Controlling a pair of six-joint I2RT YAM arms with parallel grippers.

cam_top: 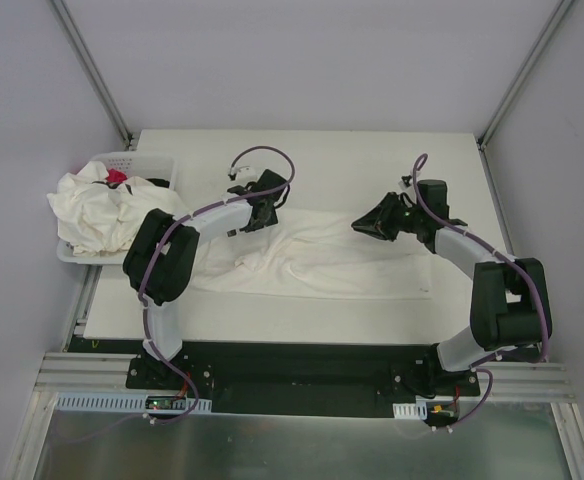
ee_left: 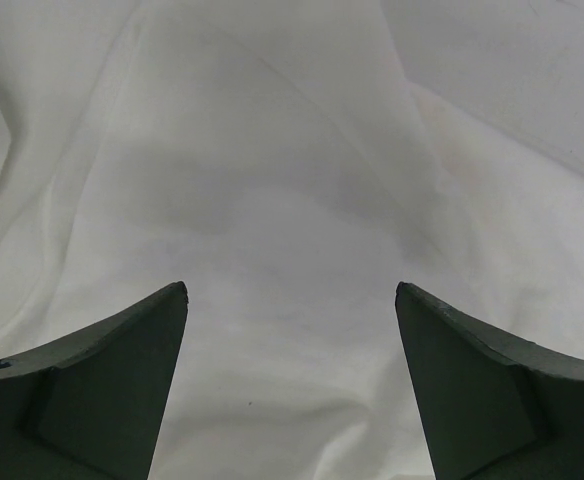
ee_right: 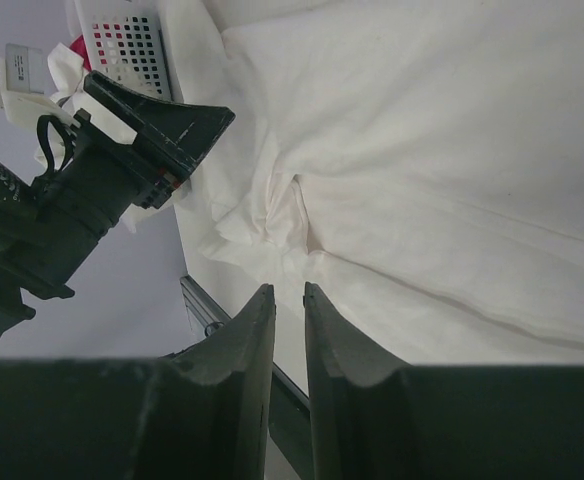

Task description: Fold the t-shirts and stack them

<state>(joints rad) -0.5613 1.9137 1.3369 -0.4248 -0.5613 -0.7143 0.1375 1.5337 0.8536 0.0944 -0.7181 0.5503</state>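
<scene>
Across the table [cam_top: 372,150] the t-shirt [cam_top: 322,262] lay left to right; the left gripper [ee_left: 292,290] gaped empty directly above it, while the right gripper [ee_right: 289,288], nearly closed and empty, hovered at its right end.

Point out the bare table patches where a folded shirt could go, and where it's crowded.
Free: the far strip of table between the spread t-shirt and the back wall; a narrower strip between that shirt and the near edge. Crowded: the left side, with the basket, its heaped shirts and the left arm.
</scene>
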